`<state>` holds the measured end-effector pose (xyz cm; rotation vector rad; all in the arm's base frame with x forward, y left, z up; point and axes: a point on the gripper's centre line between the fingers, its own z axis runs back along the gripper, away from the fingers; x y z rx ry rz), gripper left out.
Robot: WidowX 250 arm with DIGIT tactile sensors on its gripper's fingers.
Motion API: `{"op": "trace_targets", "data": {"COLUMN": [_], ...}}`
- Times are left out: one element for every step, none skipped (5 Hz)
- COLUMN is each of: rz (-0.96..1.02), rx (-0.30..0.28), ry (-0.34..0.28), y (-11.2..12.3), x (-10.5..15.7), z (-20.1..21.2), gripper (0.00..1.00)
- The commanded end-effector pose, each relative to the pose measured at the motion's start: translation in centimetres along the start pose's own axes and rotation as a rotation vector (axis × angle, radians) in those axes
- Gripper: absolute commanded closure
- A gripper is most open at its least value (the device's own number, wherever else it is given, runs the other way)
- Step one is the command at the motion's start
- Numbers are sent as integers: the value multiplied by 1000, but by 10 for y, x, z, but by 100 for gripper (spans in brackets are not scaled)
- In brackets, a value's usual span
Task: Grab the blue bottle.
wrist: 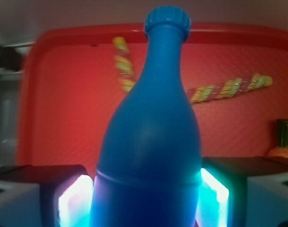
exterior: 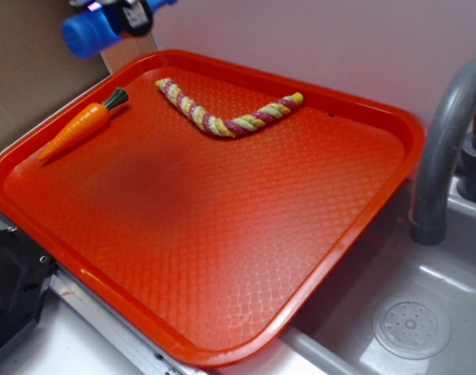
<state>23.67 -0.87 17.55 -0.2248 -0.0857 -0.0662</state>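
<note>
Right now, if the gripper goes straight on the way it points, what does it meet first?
Probably the twisted rope on the orange tray, just past the held blue bottle; depth is unclear.

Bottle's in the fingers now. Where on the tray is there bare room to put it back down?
The bottle is held above the tray's back-left corner. Everything on the tray in front of the carrot and rope is bare, out to the near rim and the sink-side rim. The back edge is crowded: carrot at left, rope in the middle.

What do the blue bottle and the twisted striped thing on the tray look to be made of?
Blue bottle: probably smooth moulded plastic, faintly glossy, with a ribbed cap. Twisted striped rope: likely woven fibre, matte, with visible strands. Orange tray: seemingly hard plastic with an embossed grid.
</note>
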Motion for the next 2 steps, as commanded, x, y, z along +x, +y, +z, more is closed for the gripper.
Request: {"op": "trace_targets", "data": {"rz": [-7,16], "rx": [-61,-54], "ry": [-150,-111], "y": [-7,-2], "x": [-19,-17], "z": [51,41], "gripper": [100,100]}}
